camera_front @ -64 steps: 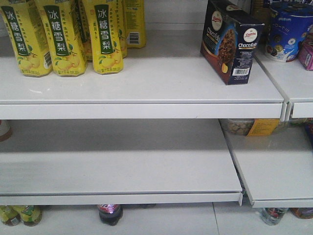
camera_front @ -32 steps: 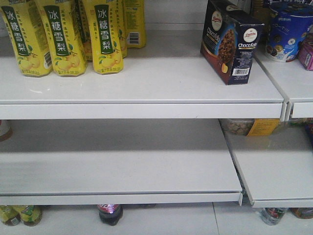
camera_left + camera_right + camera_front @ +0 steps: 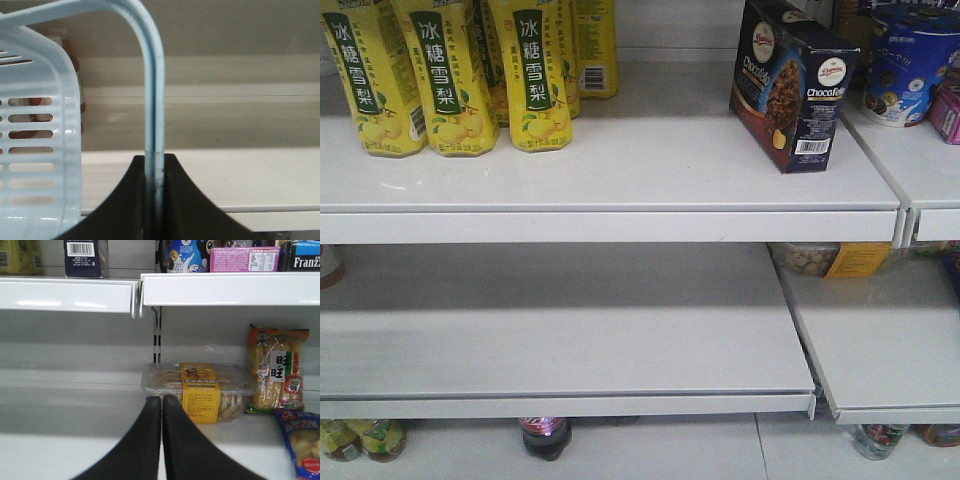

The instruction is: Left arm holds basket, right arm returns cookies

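The cookies point(image 3: 792, 82), a dark navy "Chocofello" box, stand upright on the top shelf point(image 3: 620, 170) at its right end; the box's barcode end point(image 3: 85, 257) shows at the upper left in the right wrist view. My right gripper point(image 3: 161, 399) is shut with nothing in it, low in front of the middle shelf and well below the box. My left gripper point(image 3: 154, 159) is shut on a thin handle point(image 3: 153, 100) of the light blue basket point(image 3: 37, 150), whose slotted side hangs at the left. Neither arm shows in the front view.
Yellow drink bottles point(image 3: 450, 75) stand at the top shelf's left. A round blue tub point(image 3: 910, 60) and a pink pack point(image 3: 244, 259) sit on the neighbouring shelf. A clear snack tray point(image 3: 200, 387) and bagged snacks point(image 3: 277, 370) lie just beyond my right gripper. Bottles point(image 3: 545, 436) stand on the floor level.
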Controlling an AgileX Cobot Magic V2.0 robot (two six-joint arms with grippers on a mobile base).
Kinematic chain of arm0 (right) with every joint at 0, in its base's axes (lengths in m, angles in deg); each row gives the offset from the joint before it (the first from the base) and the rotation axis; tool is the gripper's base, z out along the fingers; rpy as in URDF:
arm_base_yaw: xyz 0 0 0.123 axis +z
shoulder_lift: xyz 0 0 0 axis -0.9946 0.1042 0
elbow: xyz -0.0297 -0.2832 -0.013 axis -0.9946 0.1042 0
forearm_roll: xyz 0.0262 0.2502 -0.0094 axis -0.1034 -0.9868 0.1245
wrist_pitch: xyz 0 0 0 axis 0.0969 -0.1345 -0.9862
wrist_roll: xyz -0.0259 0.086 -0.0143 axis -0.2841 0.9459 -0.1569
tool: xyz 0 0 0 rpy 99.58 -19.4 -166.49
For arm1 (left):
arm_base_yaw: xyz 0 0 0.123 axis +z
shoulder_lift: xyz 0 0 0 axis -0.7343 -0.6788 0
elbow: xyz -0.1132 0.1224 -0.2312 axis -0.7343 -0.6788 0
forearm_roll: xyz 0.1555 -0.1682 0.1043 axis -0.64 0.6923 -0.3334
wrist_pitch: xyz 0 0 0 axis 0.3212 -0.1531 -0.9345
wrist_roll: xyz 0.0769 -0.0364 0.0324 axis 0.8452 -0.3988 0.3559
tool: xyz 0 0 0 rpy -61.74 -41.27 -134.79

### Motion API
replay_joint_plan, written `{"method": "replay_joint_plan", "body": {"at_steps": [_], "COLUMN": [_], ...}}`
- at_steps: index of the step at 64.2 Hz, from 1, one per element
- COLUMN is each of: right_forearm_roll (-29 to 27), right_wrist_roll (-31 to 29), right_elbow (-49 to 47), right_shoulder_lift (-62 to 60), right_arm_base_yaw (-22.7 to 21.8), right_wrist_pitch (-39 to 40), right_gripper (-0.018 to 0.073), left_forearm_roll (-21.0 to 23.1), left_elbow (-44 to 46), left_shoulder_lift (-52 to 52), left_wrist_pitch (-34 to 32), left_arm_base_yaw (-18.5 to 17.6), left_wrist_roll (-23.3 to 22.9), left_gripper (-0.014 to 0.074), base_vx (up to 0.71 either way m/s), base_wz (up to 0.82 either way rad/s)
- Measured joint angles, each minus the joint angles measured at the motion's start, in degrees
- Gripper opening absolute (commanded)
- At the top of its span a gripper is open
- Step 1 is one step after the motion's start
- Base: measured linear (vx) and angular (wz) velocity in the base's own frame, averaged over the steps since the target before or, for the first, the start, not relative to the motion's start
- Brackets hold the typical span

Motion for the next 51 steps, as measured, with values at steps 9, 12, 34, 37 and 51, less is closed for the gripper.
{"method": "replay_joint_plan", "body": {"at_steps": [9, 12, 34, 37, 51], "right_forearm_roll": [0.32, 0.55, 2.39, 2.39, 2.39], "right_wrist_roll": [3.61, 4.43, 5.78, 5.78, 5.78], "right_elbow": [0.00, 0.00, 0.00, 0.00, 0.00], "right_shoulder_lift": [-0.02, -0.02, -0.02, -0.02, -0.02], "right_arm_base_yaw": [0.62, 1.07, 2.12, 2.12, 2.12], "right_wrist_pitch": [-1.05, -1.53, -2.16, -2.16, -2.23], "right_gripper": [-0.0008, -0.0008, -0.0008, -0.0008, -0.0008], "left_forearm_roll": [0.00, 0.00, 0.00, 0.00, 0.00], "left_elbow": [0.00, 0.00, 0.00, 0.00, 0.00], "left_shoulder_lift": [0.00, 0.00, 0.00, 0.00, 0.00], "left_wrist_pitch": [0.00, 0.00, 0.00, 0.00, 0.00], "left_arm_base_yaw": [0.00, 0.00, 0.00, 0.00, 0.00], "left_wrist_roll": [0.00, 0.00, 0.00, 0.00, 0.00], "left_gripper": [-0.0006, -0.0006, -0.0006, -0.0006, -0.0006], "base_vx": [0.00, 0.00, 0.00, 0.00, 0.00], "base_wz": [0.00, 0.00, 0.00, 0.00, 0.00]}}
